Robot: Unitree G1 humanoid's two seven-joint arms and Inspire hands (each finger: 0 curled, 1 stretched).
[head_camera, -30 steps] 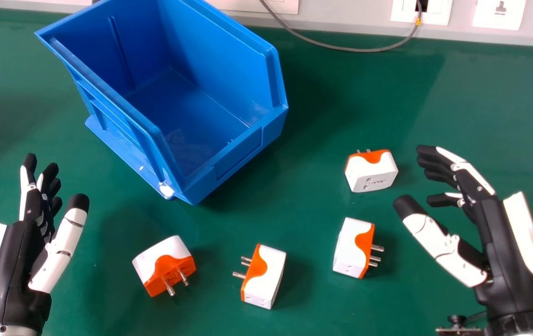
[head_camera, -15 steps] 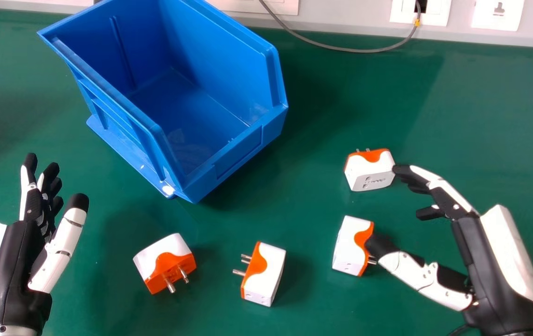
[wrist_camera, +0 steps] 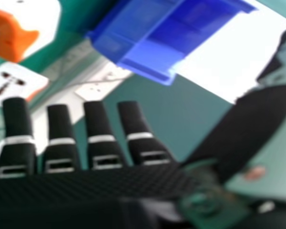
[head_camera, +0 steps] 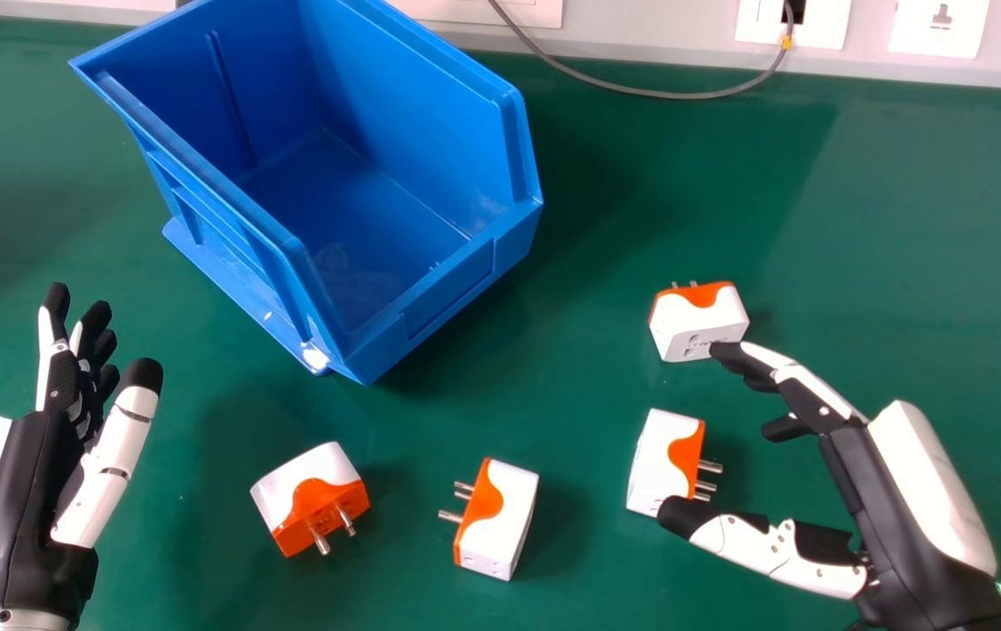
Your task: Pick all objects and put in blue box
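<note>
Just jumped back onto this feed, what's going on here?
The robot's right hand, fingers open, is beside the two rightmost of four white-and-orange plug adapters on the green tabletop, gripping neither. Its thumb is by the nearer one. The left hand idles at the head view's left, also open. No adapter is in the open-topped blue plastic box yet.
</note>
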